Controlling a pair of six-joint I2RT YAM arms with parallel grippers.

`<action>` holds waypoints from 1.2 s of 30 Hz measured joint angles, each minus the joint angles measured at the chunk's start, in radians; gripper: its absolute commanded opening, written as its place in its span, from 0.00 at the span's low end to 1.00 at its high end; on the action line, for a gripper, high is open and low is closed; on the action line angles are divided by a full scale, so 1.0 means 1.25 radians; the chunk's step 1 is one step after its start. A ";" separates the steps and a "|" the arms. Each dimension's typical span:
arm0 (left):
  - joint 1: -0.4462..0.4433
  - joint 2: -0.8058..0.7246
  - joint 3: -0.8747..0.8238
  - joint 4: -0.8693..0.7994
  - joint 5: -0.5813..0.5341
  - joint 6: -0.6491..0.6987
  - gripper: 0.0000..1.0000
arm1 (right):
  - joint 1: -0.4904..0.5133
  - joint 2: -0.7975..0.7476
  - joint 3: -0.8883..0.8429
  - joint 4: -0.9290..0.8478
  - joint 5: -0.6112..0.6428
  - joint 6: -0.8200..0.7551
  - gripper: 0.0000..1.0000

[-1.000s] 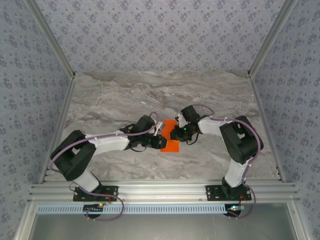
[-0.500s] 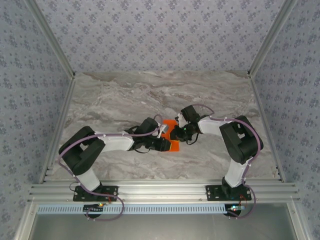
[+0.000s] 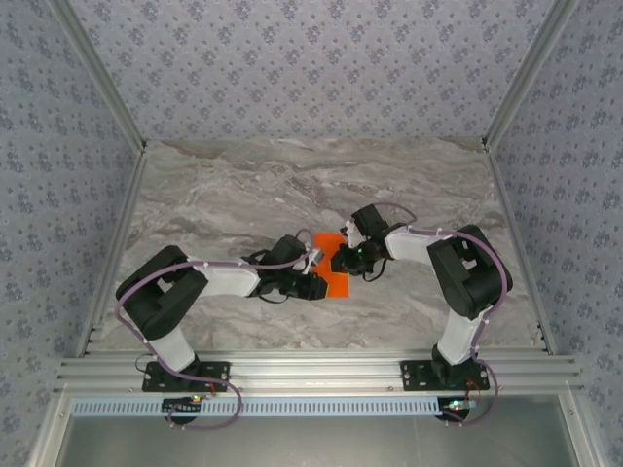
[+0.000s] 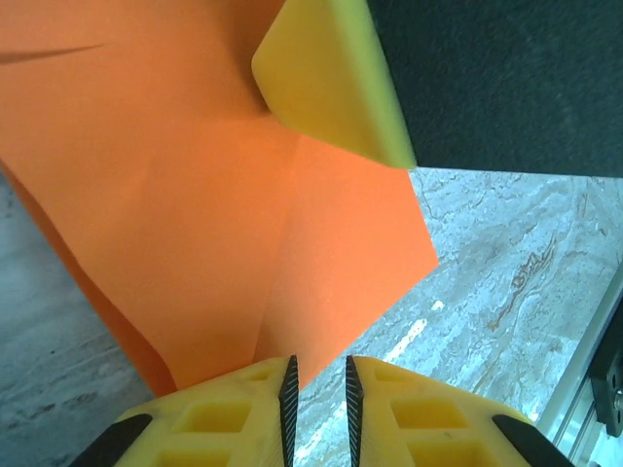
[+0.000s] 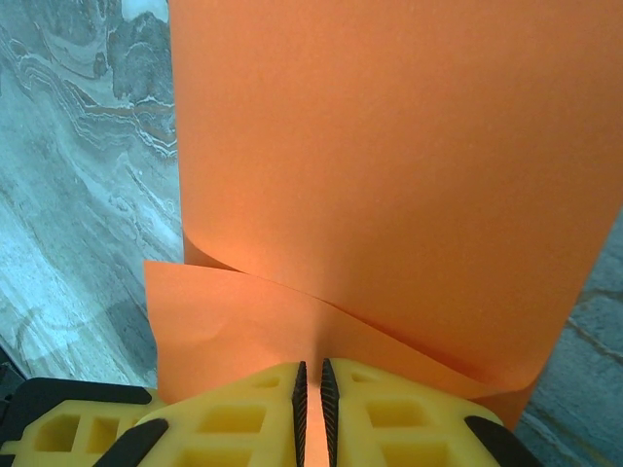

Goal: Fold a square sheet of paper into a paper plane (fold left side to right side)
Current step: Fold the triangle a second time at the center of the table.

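The square sheet of paper (image 3: 337, 284), bright orange and plain, lies on the grey marble-patterned table (image 3: 224, 195), a little near of its middle and between the two grippers. The left gripper (image 3: 316, 285) reaches in from the left to the paper's left edge, and the right gripper (image 3: 341, 261) comes in from the right over its far part. In the left wrist view the paper (image 4: 224, 195) is no flat square: creases run across it and a second layer shows along its left edge. There the left gripper's (image 4: 318, 389) yellow fingers stand close together with a slim slit between them, and marble shows through the slit. The paper's near edge meets one fingertip, but I cannot tell whether it is pinched. A yellow finger (image 4: 331, 88) of the right gripper rests on the paper at the top of that view. In the right wrist view the right gripper (image 5: 311, 389) has its yellow fingers pressed almost together on the paper (image 5: 389, 146), where one layer curls up over another and the fold runs into the gap between them.
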State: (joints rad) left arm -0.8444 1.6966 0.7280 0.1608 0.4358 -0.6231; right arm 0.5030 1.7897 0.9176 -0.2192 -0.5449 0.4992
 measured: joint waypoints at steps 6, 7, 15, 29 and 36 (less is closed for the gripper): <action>-0.002 0.000 -0.006 -0.002 -0.017 -0.001 0.20 | 0.002 0.000 0.004 -0.011 0.005 -0.003 0.15; -0.002 0.000 -0.007 -0.002 -0.020 -0.001 0.19 | 0.002 0.000 0.005 -0.012 0.006 -0.003 0.15; -0.002 -0.013 -0.019 -0.003 -0.051 -0.010 0.17 | 0.003 0.000 0.009 -0.025 0.006 -0.012 0.15; 0.025 -0.021 -0.068 0.062 -0.027 -0.069 0.05 | 0.001 -0.054 0.004 -0.031 -0.002 -0.039 0.10; 0.036 -0.010 -0.074 0.088 0.006 -0.085 0.04 | 0.029 -0.087 -0.013 -0.007 -0.030 -0.044 0.10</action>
State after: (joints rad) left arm -0.7990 1.6844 0.6353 0.2707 0.4438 -0.7296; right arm 0.5392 1.6806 0.9009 -0.2279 -0.5823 0.4438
